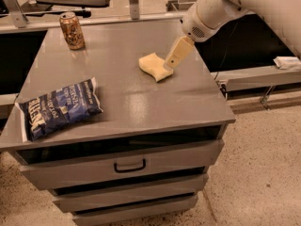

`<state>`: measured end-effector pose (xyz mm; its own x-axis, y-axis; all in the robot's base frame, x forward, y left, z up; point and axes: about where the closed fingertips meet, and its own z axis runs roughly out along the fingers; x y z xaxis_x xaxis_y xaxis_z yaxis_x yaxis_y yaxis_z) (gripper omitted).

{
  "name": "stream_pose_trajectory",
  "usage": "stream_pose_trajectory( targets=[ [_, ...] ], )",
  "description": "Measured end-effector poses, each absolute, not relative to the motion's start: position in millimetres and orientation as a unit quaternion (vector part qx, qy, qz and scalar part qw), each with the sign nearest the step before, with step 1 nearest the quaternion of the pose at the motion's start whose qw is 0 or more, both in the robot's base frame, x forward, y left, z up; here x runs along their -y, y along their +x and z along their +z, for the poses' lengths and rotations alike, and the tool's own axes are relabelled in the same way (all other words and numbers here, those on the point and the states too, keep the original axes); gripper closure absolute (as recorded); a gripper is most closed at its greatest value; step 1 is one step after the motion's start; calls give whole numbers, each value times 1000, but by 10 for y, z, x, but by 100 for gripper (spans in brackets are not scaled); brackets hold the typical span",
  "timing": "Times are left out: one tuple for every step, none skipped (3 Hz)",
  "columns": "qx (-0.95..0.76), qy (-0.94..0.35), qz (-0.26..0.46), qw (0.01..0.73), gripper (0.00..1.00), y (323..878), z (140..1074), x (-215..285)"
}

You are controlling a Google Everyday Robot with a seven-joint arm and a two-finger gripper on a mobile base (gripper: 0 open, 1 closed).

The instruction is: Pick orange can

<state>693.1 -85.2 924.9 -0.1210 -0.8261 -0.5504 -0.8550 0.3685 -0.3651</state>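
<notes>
The orange can (72, 30) stands upright at the far left corner of the grey cabinet top (122, 98). It is orange-brown with pale print and a silver rim. My gripper (175, 55) hangs on the white arm coming in from the upper right. It is over the right part of the top, right beside a pale yellow sponge (153, 66) and far to the right of the can.
A blue chip bag (57, 109) lies at the front left of the top. The cabinet has drawers below with a handle (130, 165). A lower shelf (256, 76) runs along the right side. Desks and chair legs stand behind.
</notes>
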Motion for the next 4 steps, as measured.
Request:
stream_pose_trajectory(
  targets=[
    [-740, -554, 37, 378, 0, 7088, 9225, 642],
    [-727, -542, 74, 416, 0, 7475, 9172, 231],
    [-711, -519, 137, 454, 0, 7905, 9162, -294],
    [-690, -496, 203, 486, 0, 8143, 9212, -879]
  ],
)
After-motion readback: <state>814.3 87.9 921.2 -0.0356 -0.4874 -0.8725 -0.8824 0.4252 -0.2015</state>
